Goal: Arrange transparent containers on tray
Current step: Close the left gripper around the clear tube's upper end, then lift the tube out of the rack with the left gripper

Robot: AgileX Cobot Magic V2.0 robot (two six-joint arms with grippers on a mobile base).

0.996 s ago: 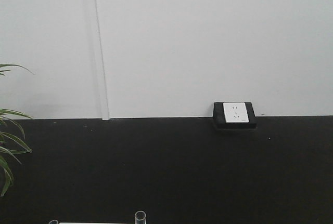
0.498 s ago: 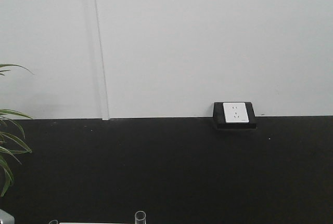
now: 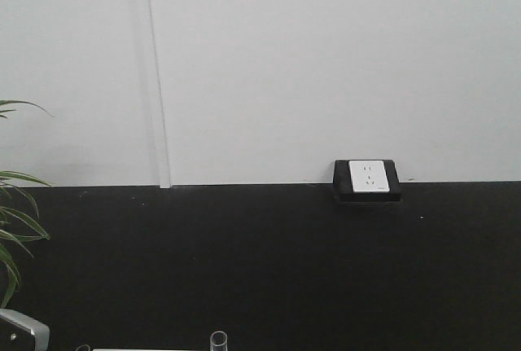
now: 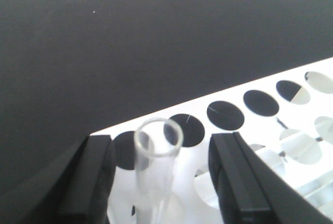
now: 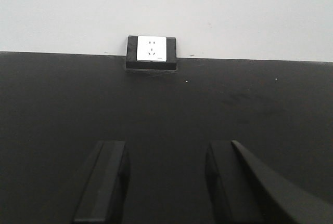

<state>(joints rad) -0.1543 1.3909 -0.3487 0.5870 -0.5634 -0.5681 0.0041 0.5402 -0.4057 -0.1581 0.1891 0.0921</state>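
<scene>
Left hand [image 4: 162, 154]: spread wide, black fingers [image 4: 96, 180] standing either side of one test tube [image 4: 157, 146]. Tube sits between them, a little nearer the left-side finger, with a clear gap on both sides and no contact that I can see. Its round rim faces up toward the wrist camera and the glass body drops out of the frame's lower edge.

Tube rises at the near corner of the white rack [image 4: 291, 151]. Dark round holes run away to the right along the rack's top plate. I cannot tell which hole holds the tube.

Hand pose: pointing down and forward over the rack's edge, the black counter [image 4: 156, 37] filling the view beyond it.

Right hand [image 5: 164, 182]: also spread, nothing between its fingers. It is held low and level, looking across the counter toward a white wall socket [image 5: 151, 48] in a black housing at the foot of the white wall [image 5: 234, 5].

Front view: only a tube rim pokes up at the bottom edge, with a second rim [image 3: 83, 348] further left and a sliver of the rack between them. Grey arm part [image 3: 20, 331] shows in the lower left corner; which arm, I cannot say. Green plant leaves [image 3: 12, 237] hang at the left edge.
</scene>
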